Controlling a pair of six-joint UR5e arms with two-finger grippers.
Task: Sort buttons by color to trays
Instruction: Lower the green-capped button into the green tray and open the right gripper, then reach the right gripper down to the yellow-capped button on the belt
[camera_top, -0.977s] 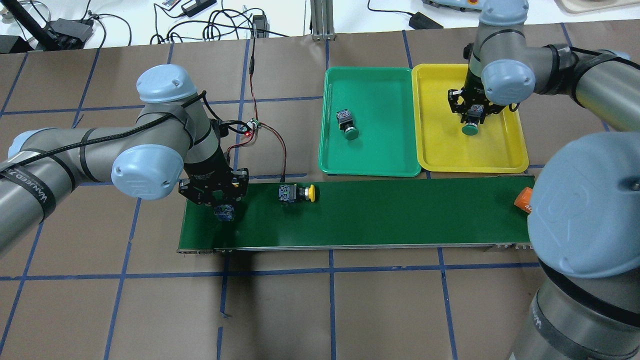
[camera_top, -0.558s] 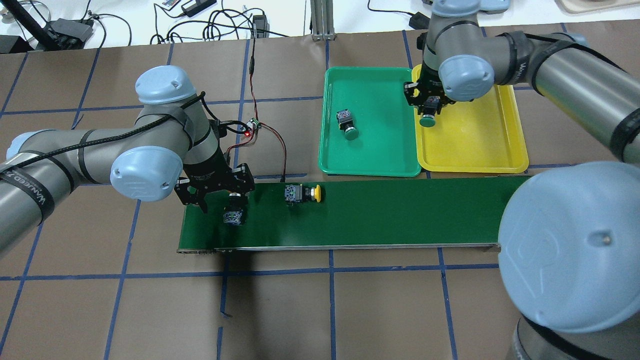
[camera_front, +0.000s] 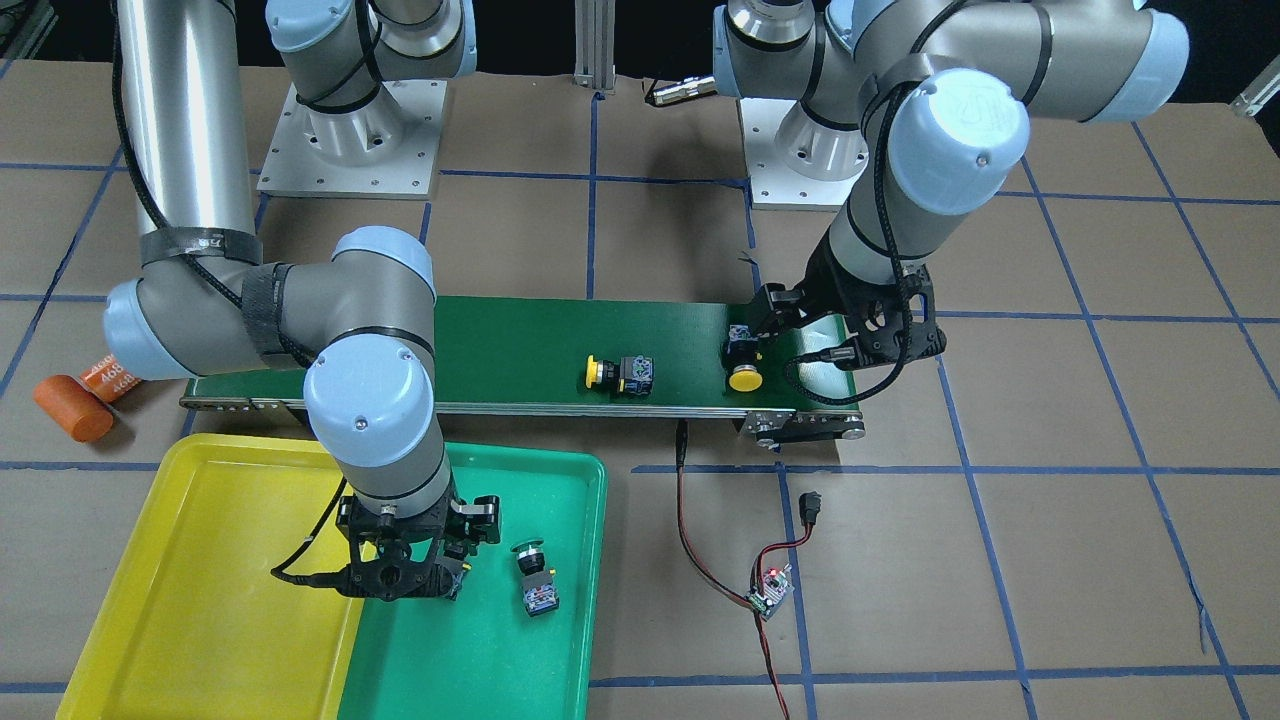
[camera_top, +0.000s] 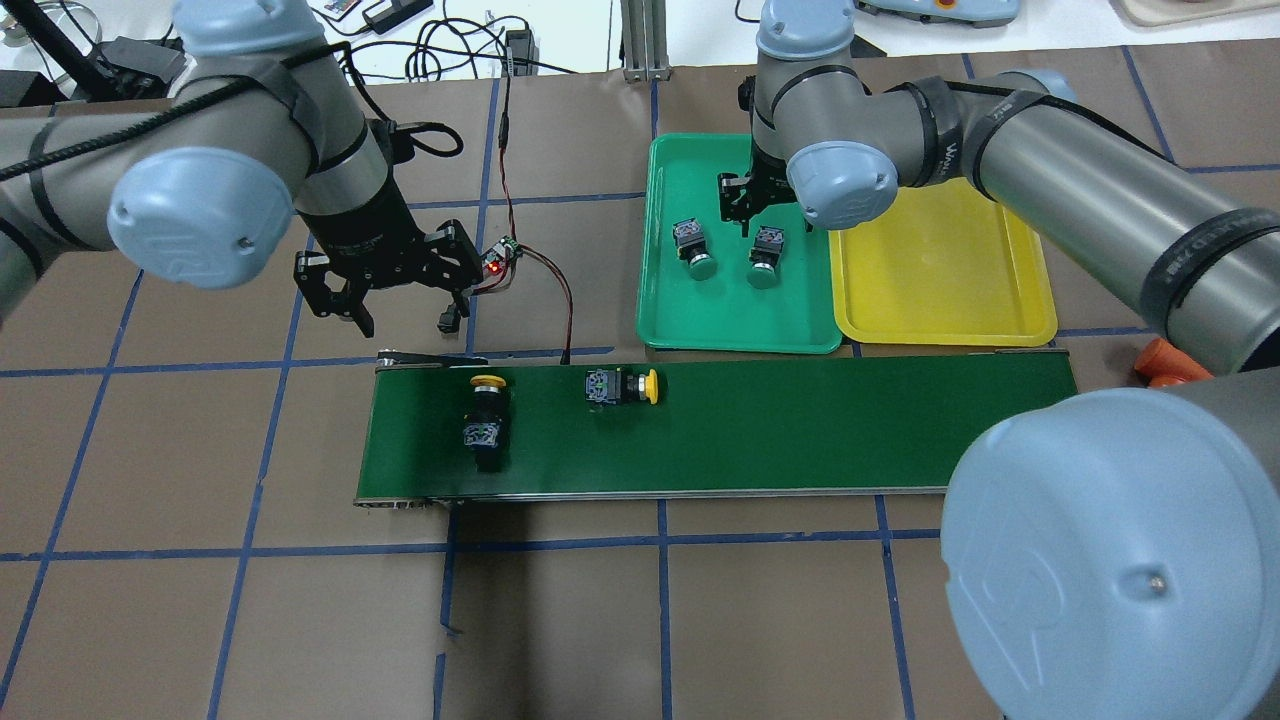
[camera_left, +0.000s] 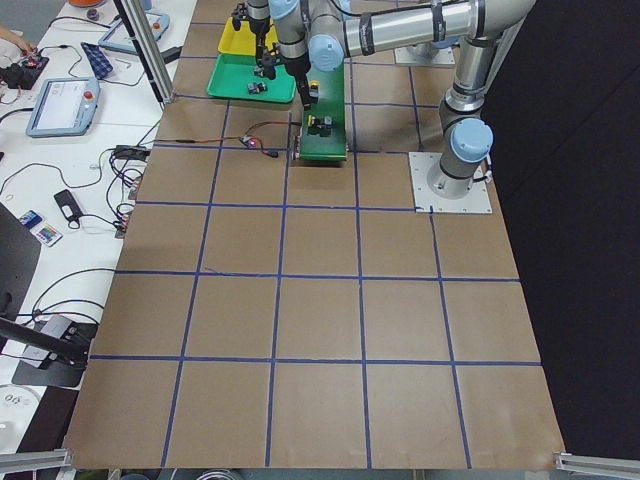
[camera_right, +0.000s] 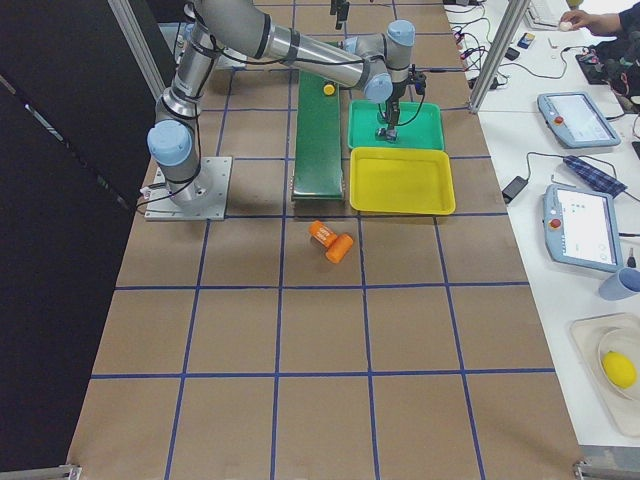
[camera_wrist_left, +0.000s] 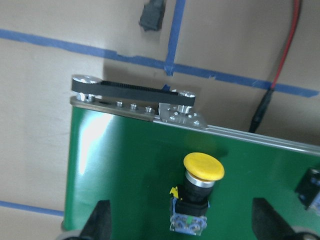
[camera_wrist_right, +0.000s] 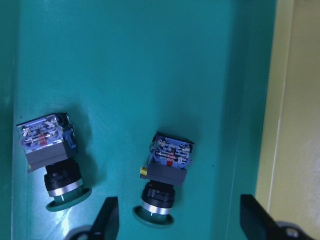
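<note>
- Both green buttons (camera_top: 695, 250) lie in the green tray (camera_top: 740, 335); both yellow buttons (camera_top: 487, 415) lie on the belt (camera_top: 800, 430).
- The right gripper (camera_top: 738, 205) hangs over the greens and the left gripper (camera_top: 398, 300) beside the belt's end, both spread wide with nothing held.
- Greens look sorted; next, probably a yellow button goes to the yellow tray (camera_top: 940, 290).

You won't find much to read here. In the front-facing view, look toward nine o'clock: the pale print (camera_front: 108, 376) on an orange cylinder (camera_front: 122, 386) is too small to read. In the overhead view, toward one o'clock, the black strap (camera_top: 946, 142) around the right arm (camera_top: 1060, 190) carries white capitals starting WAN, and the remainder is too small to make out. The blue joint cap (camera_front: 975, 100) bears a faint embossed logo you can't spell out
</note>
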